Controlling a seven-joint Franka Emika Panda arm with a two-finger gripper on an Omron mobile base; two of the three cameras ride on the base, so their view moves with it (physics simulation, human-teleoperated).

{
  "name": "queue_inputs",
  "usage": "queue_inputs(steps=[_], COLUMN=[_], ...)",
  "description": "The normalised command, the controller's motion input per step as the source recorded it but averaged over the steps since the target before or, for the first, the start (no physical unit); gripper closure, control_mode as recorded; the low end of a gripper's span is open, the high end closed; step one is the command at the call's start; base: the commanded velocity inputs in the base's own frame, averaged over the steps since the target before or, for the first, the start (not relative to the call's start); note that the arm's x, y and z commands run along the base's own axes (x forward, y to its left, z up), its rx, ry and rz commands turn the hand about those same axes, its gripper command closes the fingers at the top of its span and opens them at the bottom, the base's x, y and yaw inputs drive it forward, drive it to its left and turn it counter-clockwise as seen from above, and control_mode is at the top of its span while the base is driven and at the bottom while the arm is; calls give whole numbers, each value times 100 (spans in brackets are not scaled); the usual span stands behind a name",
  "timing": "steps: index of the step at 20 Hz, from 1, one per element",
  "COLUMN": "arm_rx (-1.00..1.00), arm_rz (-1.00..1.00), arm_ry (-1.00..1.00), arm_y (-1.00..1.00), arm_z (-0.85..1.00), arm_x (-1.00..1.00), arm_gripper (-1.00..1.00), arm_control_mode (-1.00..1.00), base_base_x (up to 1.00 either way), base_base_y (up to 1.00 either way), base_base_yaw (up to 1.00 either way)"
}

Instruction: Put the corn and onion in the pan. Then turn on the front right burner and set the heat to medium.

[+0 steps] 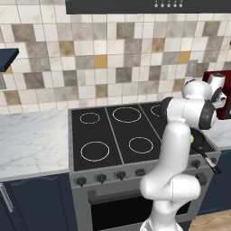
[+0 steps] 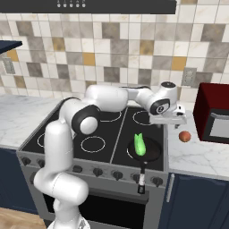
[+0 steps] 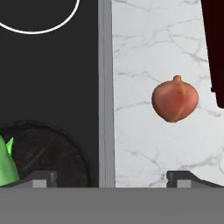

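On the black cooktop (image 2: 89, 129) at your left, the white ring burners sit bare. Moving right, the pan (image 2: 144, 150) rests on the front right burner, its long handle pointing toward the stove's front edge, and the green corn (image 2: 140, 144) lies inside it. Above the stove's right edge your gripper (image 2: 167, 120) hangs with its fingers spread wide apart and nothing between them. In the hand view, the pan (image 3: 48, 151) with the corn (image 3: 6, 164) sits by the left fingertip, and the onion (image 3: 175, 99) lies on the marble counter (image 3: 144, 52) ahead of the right fingertip, apart from it. Farther right, the onion (image 2: 184, 136) rests near the dark red appliance (image 2: 212, 117).
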Motion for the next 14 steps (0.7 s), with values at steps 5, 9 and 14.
queue_inputs(steps=[5,9,14], arm_rx=[-11,-8,-4], arm_rz=[-5,-5,-2], arm_ry=[-2,-1,-5], arm_y=[-24,-28,-18], arm_z=[-7,-21,-18], arm_x=[7,16,22], arm_gripper=[-100,-100,-100], arm_control_mode=[-100,-100,-100], base_base_x=[0,0,0], base_base_y=[0,0,0], base_base_yaw=[0,0,0])
